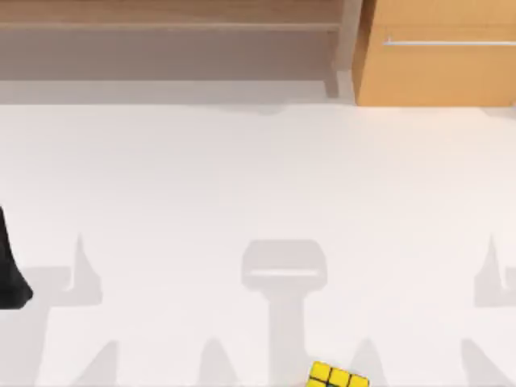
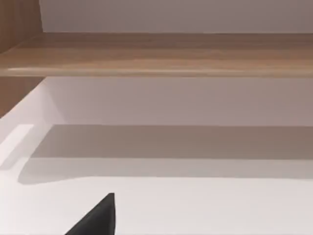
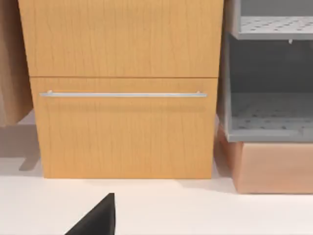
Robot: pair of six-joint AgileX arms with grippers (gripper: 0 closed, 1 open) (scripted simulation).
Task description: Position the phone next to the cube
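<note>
Yellow cube (image 1: 339, 376) with black grid; orange-wood cabinet (image 1: 439, 52); white table (image 1: 258, 201).

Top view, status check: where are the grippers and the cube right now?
Left arm at the table's left edge. Cube alone at the near edge, right of centre, untouched. Wooden cabinet at the far right. Nothing blocking around the cube.

No legible text, label, brand, number or sign appears on the cube (image 1: 339, 376), the wooden cabinet (image 3: 122, 88), the grey shelf unit (image 3: 269, 88) or the tabletop (image 1: 258, 193).
</note>
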